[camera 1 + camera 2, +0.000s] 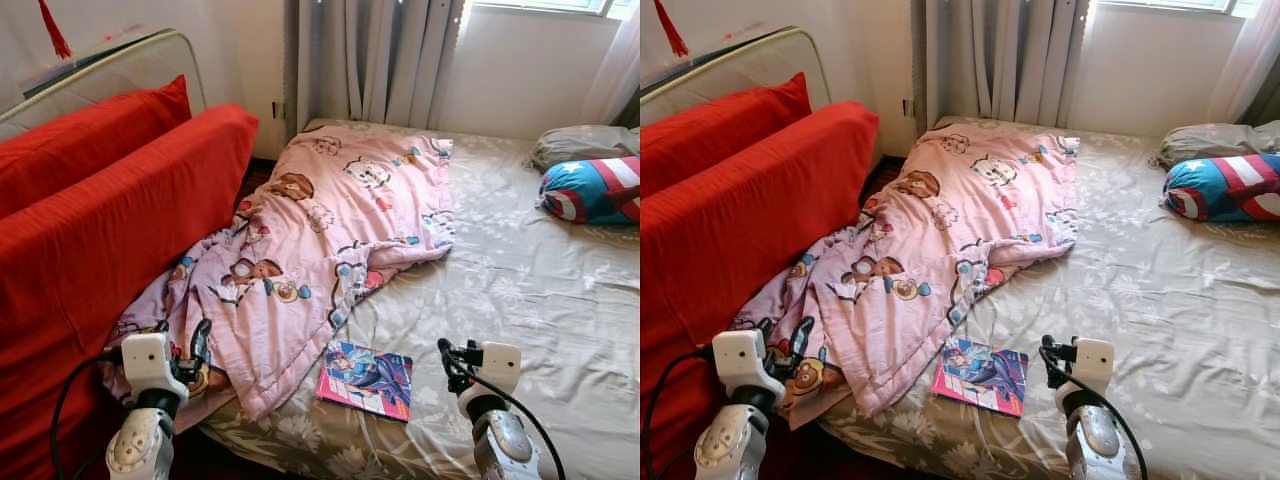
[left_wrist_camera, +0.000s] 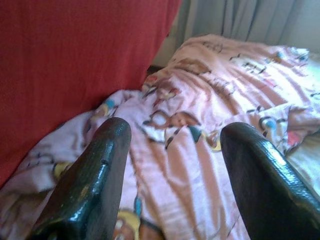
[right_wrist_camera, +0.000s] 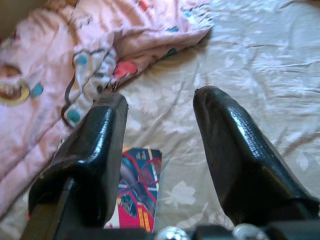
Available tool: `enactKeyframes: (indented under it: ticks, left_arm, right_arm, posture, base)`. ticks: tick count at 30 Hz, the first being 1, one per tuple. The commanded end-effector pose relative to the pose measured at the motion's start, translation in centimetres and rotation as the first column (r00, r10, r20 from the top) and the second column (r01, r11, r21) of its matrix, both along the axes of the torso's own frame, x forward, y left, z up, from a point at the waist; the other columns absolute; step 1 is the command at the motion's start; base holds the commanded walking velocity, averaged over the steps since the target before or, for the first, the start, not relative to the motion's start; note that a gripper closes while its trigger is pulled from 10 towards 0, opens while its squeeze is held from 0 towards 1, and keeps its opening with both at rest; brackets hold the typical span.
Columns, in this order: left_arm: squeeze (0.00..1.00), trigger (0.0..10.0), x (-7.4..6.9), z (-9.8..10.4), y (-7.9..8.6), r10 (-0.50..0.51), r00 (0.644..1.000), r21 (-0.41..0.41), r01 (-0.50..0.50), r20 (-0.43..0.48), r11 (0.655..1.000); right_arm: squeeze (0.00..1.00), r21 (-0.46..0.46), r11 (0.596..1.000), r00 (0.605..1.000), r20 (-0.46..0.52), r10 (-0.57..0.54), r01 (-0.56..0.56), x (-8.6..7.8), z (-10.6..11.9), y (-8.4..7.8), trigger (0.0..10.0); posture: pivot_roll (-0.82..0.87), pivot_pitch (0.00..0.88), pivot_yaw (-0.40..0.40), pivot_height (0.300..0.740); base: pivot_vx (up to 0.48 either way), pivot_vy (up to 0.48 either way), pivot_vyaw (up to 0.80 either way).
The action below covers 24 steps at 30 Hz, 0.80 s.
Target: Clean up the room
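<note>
The bed [image 1: 540, 290], covered with a pale floral sheet, carries the clutter of the room: a pink cartoon-print blanket [image 1: 330, 240] lies rumpled along the bed's left edge, running from the far left corner down to the near left corner, where its end spills over the side. A thin book [image 1: 366, 378] with a pink-bordered, colourful cover lies flat on the sheet near the bed's near edge, just beside the blanket's lower hem and apart from it. At the far right edge rests a blue pillow [image 1: 592, 189] with red and white stripes and a star, and behind it, touching it, a grey bundle of cloth [image 1: 585, 142]. Along the bed's left edge stand 2 large red cushions [image 1: 110, 230], upright, the blanket's edge pressed against the nearer one; a metal bed frame [image 1: 120, 60] shows behind them. Grey curtains [image 1: 375, 60] hang at the far wall beyond the bed. The left hand [image 1: 197, 345] hovers over the blanket's drooping end at the near left corner, its 2 black fingers [image 2: 90, 185] spread apart with nothing between them. The right hand [image 1: 447, 360] hangs above the sheet at the near edge, just right of the book, its fingers [image 3: 235, 150] also spread wide and holding nothing.
</note>
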<state>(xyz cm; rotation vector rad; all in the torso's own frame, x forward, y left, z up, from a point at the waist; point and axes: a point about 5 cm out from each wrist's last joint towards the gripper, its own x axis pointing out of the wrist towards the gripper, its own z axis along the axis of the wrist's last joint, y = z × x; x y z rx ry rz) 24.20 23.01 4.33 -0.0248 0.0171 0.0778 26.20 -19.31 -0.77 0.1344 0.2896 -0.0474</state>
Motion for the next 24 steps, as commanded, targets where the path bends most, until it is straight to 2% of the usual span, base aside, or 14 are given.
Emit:
enactKeyframes:
  ticks: [1,10,15,24]
  left_arm:
    - [0.0,10.0,-0.03,0.34,-0.07,-0.001,1.0,-0.004,0.001,0.005,1.0]
    - [0.0,10.0,-0.04,0.44,-0.16,-0.006,1.0,-0.012,0.006,-0.019,1.0]
    - [0.0,10.0,-0.05,0.43,-0.27,-0.023,0.999,-0.004,0.023,-0.028,1.0]
    - [0.0,10.0,0.2,0.71,-0.13,-0.017,1.0,-0.004,0.017,-0.025,1.0]
  right_arm:
    - [0.0,-0.018,1.0,1.0,0.005,0.025,-0.024,0.54,0.42,0.23,10.0]
    - [0.0,-0.036,0.999,0.999,0.004,0.038,-0.038,0.62,0.49,0.44,10.0]
    - [0.0,-0.022,1.0,0.999,0.032,0.023,-0.022,0.58,0.7,0.28,10.0]
    - [0.0,-0.034,0.999,0.999,0.01,0.033,-0.033,0.87,0.73,0.29,10.0]
  posture:
    - [0.04,0.0,-0.023,0.731]
    - [0.03,0.0,-0.021,0.676]
    - [0.03,0.0,-0.02,0.676]
    - [0.03,0.0,-0.021,0.671]
  base:
    - [0.0,0.0,0.0]
    - [0.0,0.0,0.0]
    - [0.0,0.0,0.0]
    - [0.0,0.0,0.0]
